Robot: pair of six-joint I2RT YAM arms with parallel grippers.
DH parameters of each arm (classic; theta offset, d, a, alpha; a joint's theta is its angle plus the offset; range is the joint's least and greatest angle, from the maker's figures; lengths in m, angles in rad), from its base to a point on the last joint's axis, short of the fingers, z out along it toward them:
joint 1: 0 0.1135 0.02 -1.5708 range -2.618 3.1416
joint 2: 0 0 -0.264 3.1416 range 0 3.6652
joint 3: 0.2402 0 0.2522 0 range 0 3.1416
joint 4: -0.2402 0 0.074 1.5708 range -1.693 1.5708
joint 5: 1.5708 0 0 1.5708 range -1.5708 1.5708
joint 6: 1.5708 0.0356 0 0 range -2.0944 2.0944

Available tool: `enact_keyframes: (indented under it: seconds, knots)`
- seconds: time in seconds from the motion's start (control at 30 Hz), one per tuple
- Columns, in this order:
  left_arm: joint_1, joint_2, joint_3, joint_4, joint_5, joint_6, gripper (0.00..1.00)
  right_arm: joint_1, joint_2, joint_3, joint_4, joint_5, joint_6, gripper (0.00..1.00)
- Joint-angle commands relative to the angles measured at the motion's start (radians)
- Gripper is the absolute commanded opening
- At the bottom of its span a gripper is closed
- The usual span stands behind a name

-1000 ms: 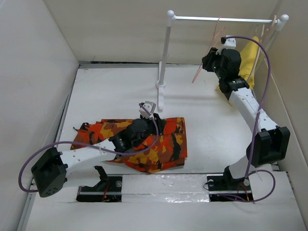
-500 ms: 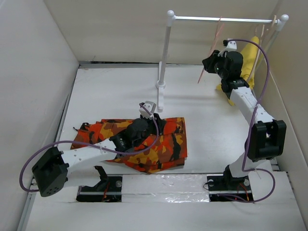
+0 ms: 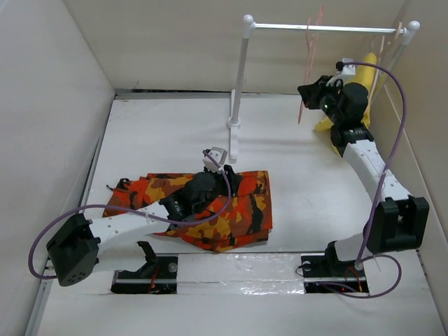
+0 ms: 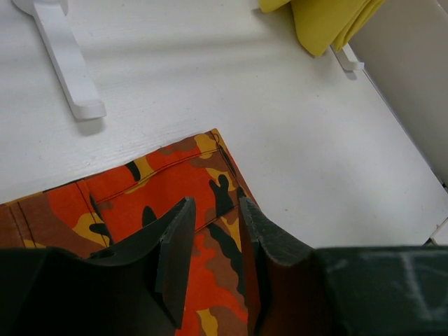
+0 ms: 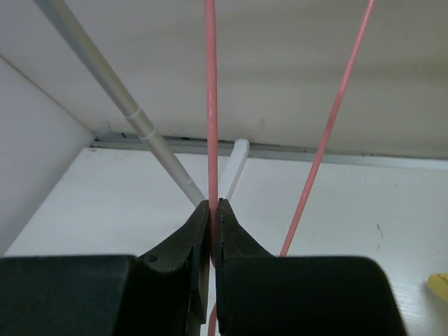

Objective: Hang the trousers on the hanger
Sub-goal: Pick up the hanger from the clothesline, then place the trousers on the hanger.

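Pink wire sits pinched between my right fingers [image 5: 213,207]: they are clamped together on one thin strand of the hanger [image 5: 211,105], with no gap left but the wire itself. My right arm stands tall from its base, elbow near the right wall, forearm reaching back and up so the right gripper [image 3: 305,91] points left, under the white rail [image 3: 336,29]. From above, the hanger [image 3: 309,49] stands nearly upright and almost edge-on, its long line running from above the rail down past my fingers. In the wrist view a second strand slants off to the upper right. Whether its hook sits on the rail I cannot tell. Just behind my wrist hangs the yellow garment [image 3: 365,75].

My left arm lies low and stretched to the right, across the trousers [image 3: 246,210], which are spread flat on the near part of the bench [image 3: 161,129], their long axis running left to right. My left gripper [image 4: 213,210] is down over the camouflage cloth [image 4: 164,171] near its right edge, fingers a little apart and holding nothing.
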Motion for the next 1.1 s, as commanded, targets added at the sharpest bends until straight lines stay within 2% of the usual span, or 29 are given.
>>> enact_keyframes:
  seconds: [0.0, 0.17, 0.43, 0.77, 0.93, 1.07]
  knots:
    - [0.005, 0.007, 0.033, 0.036, -0.002, 0.019, 0.29, -0.007, -0.081, -0.041, 0.107, -0.048, -0.004, 0.00]
    - [0.005, 0.008, 0.023, 0.055, -0.027, 0.029, 0.36, -0.007, -0.135, -0.157, 0.151, -0.072, -0.002, 0.00]
    - [0.005, 0.011, 0.023, 0.065, -0.016, 0.043, 0.37, -0.007, -0.244, -0.389, 0.213, -0.072, 0.015, 0.00]
    - [0.005, 0.088, 0.049, 0.122, 0.065, 0.000, 0.39, 0.137, -0.420, -0.786, 0.245, 0.037, 0.027, 0.00]
    - [-0.028, 0.181, 0.147, 0.113, 0.111, -0.021, 0.40, 0.234, -0.509, -0.957, 0.216, 0.073, 0.031, 0.00]
    - [-0.072, 0.250, 0.229, 0.116, 0.142, -0.052, 0.42, 0.278, -0.626, -1.015, 0.073, 0.135, 0.030, 0.00]
